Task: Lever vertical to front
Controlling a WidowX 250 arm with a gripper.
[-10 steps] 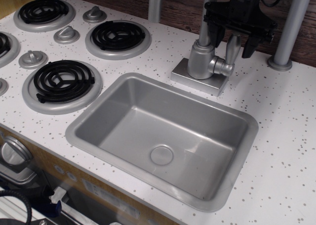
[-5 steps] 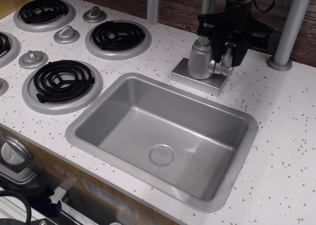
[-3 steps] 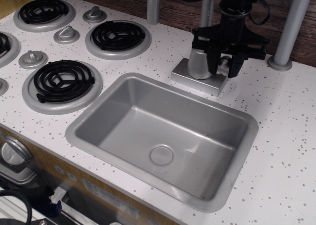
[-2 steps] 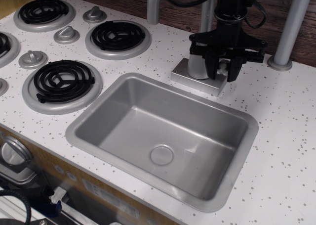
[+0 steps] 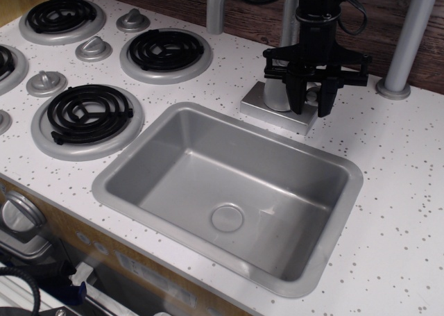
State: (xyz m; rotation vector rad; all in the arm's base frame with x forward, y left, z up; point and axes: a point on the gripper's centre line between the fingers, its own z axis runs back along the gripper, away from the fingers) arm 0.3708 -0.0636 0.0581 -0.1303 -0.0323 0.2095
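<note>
The faucet body (image 5: 275, 94) stands on its square base behind the sink. The lever (image 5: 313, 92) is on its right side; only a small silver-grey part shows between my fingers, and I cannot tell its angle. My black gripper (image 5: 311, 106) hangs straight down over it, with one finger (image 5: 296, 97) on the left and one on the right of the lever. The jaws stand apart and straddle the lever, with dark gaps at its sides. The fingertips reach down to the front edge of the faucet base.
The grey sink (image 5: 126, 164) lies just in front of the faucet. The curved spout (image 5: 218, 3) rises at the back. A grey pole (image 5: 409, 38) stands to the right. Black stove burners (image 5: 166, 50) and grey knobs (image 5: 93, 49) fill the left side.
My gripper has come down from above the upright lever, moved left and toward the front, and now covers most of the lever, whose angle I cannot tell.
</note>
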